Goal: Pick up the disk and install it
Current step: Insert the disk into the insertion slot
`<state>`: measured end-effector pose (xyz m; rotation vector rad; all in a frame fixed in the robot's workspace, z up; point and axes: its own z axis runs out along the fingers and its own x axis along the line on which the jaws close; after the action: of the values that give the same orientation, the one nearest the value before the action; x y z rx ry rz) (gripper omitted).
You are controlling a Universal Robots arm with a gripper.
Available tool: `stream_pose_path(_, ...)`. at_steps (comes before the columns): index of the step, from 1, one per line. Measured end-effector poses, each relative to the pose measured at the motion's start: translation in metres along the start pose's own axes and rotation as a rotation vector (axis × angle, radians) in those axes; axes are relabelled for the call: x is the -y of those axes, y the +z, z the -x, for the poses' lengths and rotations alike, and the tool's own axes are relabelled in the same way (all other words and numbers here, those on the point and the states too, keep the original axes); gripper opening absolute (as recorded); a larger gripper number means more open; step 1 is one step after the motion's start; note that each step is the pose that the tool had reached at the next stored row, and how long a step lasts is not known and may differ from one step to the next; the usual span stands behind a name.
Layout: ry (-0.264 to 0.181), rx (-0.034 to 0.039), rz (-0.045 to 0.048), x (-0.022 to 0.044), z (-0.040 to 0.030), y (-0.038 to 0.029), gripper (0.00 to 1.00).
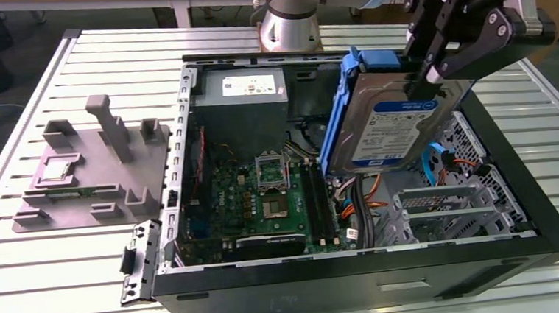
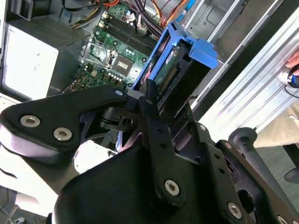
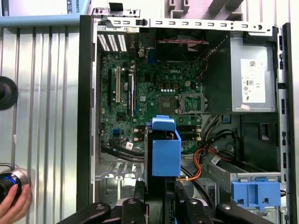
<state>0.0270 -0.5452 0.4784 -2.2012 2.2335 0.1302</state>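
Jaws of the gripper (image 1: 424,80) clamp the upper edge of the disk (image 1: 396,130), which hangs on edge between and below them, above the open computer case (image 1: 366,272).

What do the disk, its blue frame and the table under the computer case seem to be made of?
The disk: silver body with a dull sheen, likely bare metal, under a printed blue-and-white label. Its blue frame: probably moulded plastic, judging by the even matte colour and shaped tabs. The table: apparently aluminium, pale grey slotted profiles with a soft shine.
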Motion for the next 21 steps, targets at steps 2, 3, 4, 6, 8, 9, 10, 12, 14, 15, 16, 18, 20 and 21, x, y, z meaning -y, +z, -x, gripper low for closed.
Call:
stream_pose_path(2, 0.007, 0.0004, -0.0004, 0.0005, -0.0004, 0.0000, 0.35)
stream_pose_path(3, 0.011, 0.0008, -0.0007, 0.0007, -0.0007, 0.0000, 0.35)
stream_pose_path(4, 0.015, 0.0009, -0.0009, 0.0010, -0.0013, 0.0000, 0.35)
stream_pose_path(6, 0.022, 0.0014, -0.0014, 0.0012, -0.0029, 0.0001, 0.35)
stream_pose_path(8, 0.030, 0.0018, -0.0019, 0.0014, -0.0045, 0.0002, 0.35)
stream_pose_path(9, 0.035, 0.0021, -0.0021, 0.0014, -0.0054, 0.0002, 0.35)
stream_pose_path(10, 0.040, 0.0024, -0.0025, 0.0014, -0.0062, 0.0003, 0.35)
stream_pose_path(12, 0.051, 0.0029, -0.0031, 0.0015, -0.0078, 0.0003, 0.35)
stream_pose_path(14, 0.058, 0.0034, -0.0035, 0.0017, -0.0093, 0.0003, 0.35)
stream_pose_path(15, 0.061, 0.0036, -0.0036, 0.0019, -0.0102, 0.0003, 0.35)
stream_pose_path(16, 0.062, 0.0037, -0.0038, 0.0021, -0.0109, 0.0003, 0.35)
stream_pose_path(18, 0.065, 0.0036, -0.0039, 0.0026, -0.0118, 0.0002, 0.35)
stream_pose_path(20, 0.066, 0.0038, -0.0040, 0.0028, -0.0132, 0.0003, 0.35)
stream_pose_path(21, 0.066, 0.0038, -0.0040, 0.0031, -0.0139, 0.0003, 0.35)
